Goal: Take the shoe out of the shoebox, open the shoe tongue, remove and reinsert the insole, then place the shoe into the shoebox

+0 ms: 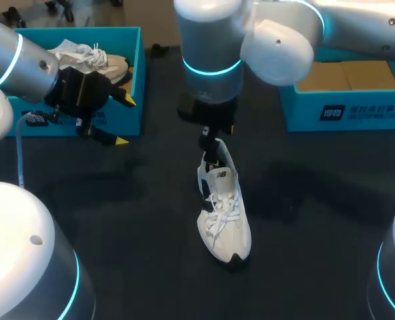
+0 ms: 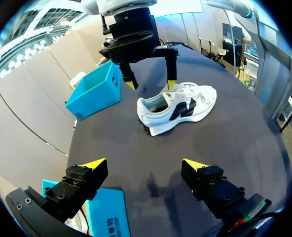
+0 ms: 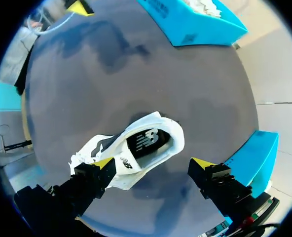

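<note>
Black cloth covers the table point(image 1: 117, 200), on which two teal boxes are set: the left shoebox point(image 1: 134, 80) at the far left corner, with a second shoe point(image 1: 94, 60) lying in it, and the right shoebox point(image 1: 304, 110) at the far right corner, lined with brown card.

The left gripper point(image 1: 124, 121) hangs just in front of the left shoebox, fingers spread and nothing between them. The right gripper point(image 2: 151, 85) is held over the middle of the table, directly above the heel of the shoe point(image 1: 224, 213); its fingers are also parted, and no contact with the shoe can be made out.

The shoe is out of its box (so the first step is judged done). It stands upright on its sole in the middle of the table, toe towards the near edge. It is white, laced, and dark at the sole.

The dark insole point(image 3: 147, 142) is seen seated inside the opening.

The shoe is judged light, with a soft, yielding upper and a firmer heel. The heel collar would give the surest hold, while the thin, flexible insole is best pinched at its rear edge.
</note>
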Controlling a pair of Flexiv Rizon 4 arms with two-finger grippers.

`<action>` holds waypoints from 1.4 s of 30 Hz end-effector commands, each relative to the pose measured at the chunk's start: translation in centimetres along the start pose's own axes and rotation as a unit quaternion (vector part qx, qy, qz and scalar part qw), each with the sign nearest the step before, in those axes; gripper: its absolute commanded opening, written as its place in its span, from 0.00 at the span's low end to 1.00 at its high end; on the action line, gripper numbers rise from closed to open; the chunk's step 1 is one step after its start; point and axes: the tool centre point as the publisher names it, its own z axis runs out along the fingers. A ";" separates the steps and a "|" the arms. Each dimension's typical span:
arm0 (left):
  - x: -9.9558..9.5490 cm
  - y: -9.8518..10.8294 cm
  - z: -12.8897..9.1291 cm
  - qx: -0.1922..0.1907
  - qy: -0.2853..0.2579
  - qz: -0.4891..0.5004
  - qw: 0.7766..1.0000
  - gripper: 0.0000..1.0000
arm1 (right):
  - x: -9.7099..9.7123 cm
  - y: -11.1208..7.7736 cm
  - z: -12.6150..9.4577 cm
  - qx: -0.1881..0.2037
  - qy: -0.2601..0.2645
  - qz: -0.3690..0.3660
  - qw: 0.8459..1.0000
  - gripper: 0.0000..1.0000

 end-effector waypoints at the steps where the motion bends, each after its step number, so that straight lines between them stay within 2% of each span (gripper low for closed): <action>1: 0.0 0.0 0.0 -0.001 0.000 0.000 1.000 1.00 | 0.0 -0.4 0.0 -0.004 0.000 0.001 1.000 1.00; 8: 0.0 0.0 0.0 -0.001 0.000 0.000 1.000 1.00 | 0.0 -0.4 0.0 -0.004 0.000 0.001 1.000 1.00; 9: 0.0 0.0 0.0 -0.001 0.000 0.000 1.000 1.00 | -0.4 0.0 0.2 -0.008 -0.006 -0.009 1.000 1.00; 10: 0.0 0.0 0.0 -0.001 0.000 0.000 1.000 1.00 | -1.0 0.4 0.6 0.001 -0.015 -0.013 1.000 1.00; 15: 0.0 0.0 0.0 -0.001 0.000 0.000 1.000 1.00 | -2.7 1.7 2.3 -0.014 -0.032 -0.054 0.998 1.00; 20: 0.0 0.0 0.0 -0.001 0.000 0.000 1.000 1.00 | -3.7 2.6 4.1 -0.036 -0.054 -0.100 0.993 1.00; 32: 0.0 0.0 0.0 -0.001 0.000 0.000 1.000 1.00 | -5.8 3.7 8.1 -0.037 -0.045 -0.173 0.983 1.00; 37: 0.0 0.0 0.0 -0.001 0.000 0.000 1.000 1.00 | -6.0 3.8 9.2 -0.029 -0.037 -0.187 0.981 1.00; 40: 0.0 0.0 0.0 -0.001 0.000 0.000 1.000 1.00 | -6.1 3.5 9.4 -0.027 -0.036 -0.188 0.981 0.64; 42: 0.0 0.0 0.0 -0.001 0.000 0.000 1.000 1.00 | -6.0 3.2 9.4 -0.025 -0.035 -0.187 0.981 0.62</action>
